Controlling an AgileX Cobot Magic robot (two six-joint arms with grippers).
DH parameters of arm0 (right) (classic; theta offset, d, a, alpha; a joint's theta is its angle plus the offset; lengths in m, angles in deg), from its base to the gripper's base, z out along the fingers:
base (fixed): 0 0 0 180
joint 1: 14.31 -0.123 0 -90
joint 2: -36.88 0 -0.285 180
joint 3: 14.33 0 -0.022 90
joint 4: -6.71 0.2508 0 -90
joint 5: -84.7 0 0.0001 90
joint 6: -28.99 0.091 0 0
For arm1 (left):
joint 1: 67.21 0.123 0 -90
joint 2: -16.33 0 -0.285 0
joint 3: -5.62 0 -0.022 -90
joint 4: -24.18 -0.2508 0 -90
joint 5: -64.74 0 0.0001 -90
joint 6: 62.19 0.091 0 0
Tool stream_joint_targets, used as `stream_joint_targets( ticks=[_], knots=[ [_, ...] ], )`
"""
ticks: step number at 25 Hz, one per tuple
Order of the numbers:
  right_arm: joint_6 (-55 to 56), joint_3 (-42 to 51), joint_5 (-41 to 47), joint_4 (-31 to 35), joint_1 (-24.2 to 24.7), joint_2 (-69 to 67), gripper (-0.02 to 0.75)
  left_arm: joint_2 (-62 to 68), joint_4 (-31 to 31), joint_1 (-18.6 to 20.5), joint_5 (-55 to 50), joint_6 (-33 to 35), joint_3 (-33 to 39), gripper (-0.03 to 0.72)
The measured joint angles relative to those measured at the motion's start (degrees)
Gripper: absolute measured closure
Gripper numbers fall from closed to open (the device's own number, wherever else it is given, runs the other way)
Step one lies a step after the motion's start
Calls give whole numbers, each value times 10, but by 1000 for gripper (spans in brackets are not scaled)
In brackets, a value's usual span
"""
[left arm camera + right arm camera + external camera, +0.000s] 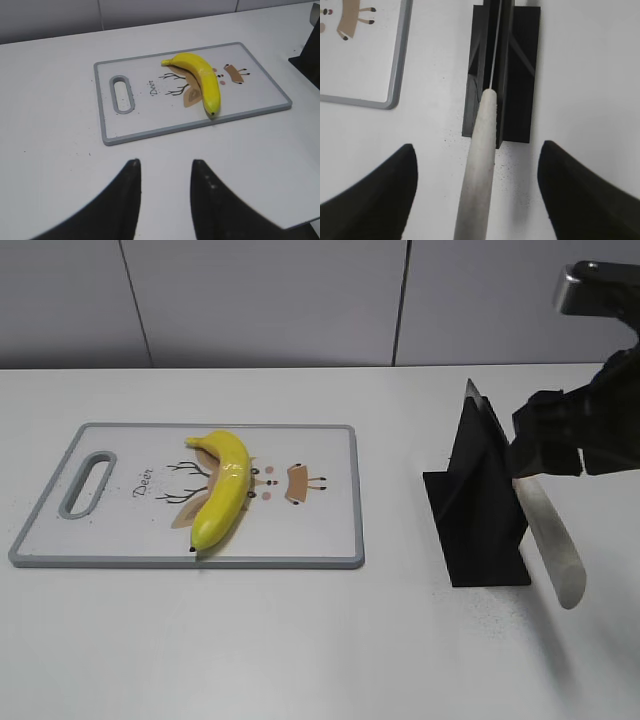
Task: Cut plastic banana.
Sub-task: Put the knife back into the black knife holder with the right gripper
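Lying on the board: the plastic banana (222,488) rests on the white cutting board (320,530), on the left side of the table (300,640), with its lower tip at the board's near edge.
Board picture: a little deer drawing and the word "Deer" show under and beside the banana.
Knife: a knife (479,165) sits in a black knife stand (478,505) on the right side of the table, well apart from the board. Its pale handle sticks out toward the near edge.
Right gripper: the right gripper (477,195) is by the handle. Its fingers (380,195) are spread wide, one on each side of the handle, not touching it.
Left gripper: the left gripper (164,195) hangs over the table near the front edge, short of the board. Its fingers (125,200) are apart and hold nothing.
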Motion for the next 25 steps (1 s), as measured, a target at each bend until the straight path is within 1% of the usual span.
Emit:
stream_joint_targets(
  ticks=[5, 9, 20, 23, 25],
  knots=[
    [-56, 3, 48, 0, 0, 56, 155, 0, 0, 40, 0, 0, 0, 375],
    [-77, 41, 65, 0, 0, 114, 153, 0, 0, 63, 0, 0, 0, 377],
    [-87, 195, 70, 0, 0, 343, 150, 0, 0, 64, 0, 0, 0, 377],
    [-104, 239, 72, 0, 0, 413, 150, 0, 0, 64, 0, 0, 0, 392],
    [-114, 248, 72, 0, 0, 454, 150, 0, 0, 64, 1, 0, 0, 403]
  ],
)
